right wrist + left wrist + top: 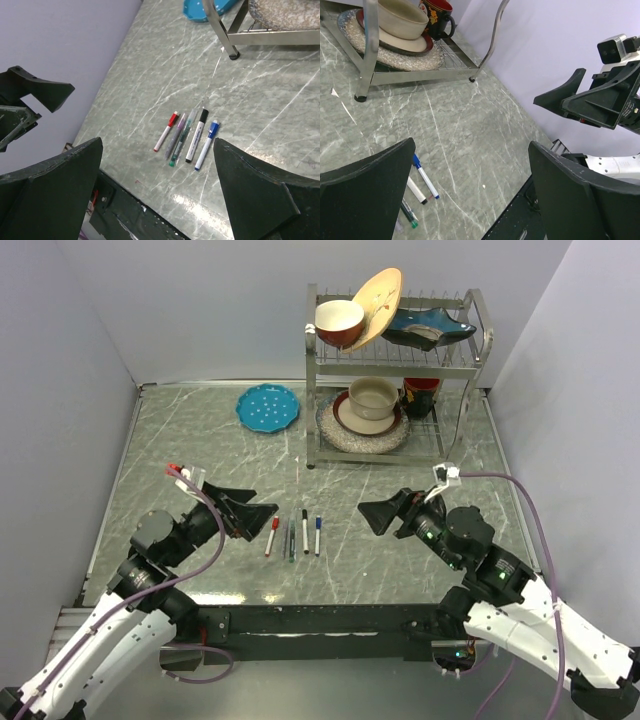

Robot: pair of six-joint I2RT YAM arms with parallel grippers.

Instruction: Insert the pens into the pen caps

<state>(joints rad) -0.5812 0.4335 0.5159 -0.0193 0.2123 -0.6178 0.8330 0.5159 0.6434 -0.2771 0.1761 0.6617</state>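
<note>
Several pens lie side by side on the marble table between the arms: a red-ended pen [166, 131], a clear purple one [176, 135], a green one [181, 141], a black-ended pen [197, 136] and a blue-ended pen [206, 146]. Red [173, 119], black [203, 115] and blue [214, 128] pen caps sit on their far ends. My left gripper [262, 506] hovers open just left of the row. Its own view shows the blue pen [426, 181] beside its left finger. My right gripper [372, 510] hovers open to the right of the row, with nothing between its fingers.
A metal dish rack [392, 368] with bowls, plates and a dark mug [420, 397] stands at the back right. A teal plate [268, 406] lies to its left. The black base rail [320, 620] runs along the near table edge.
</note>
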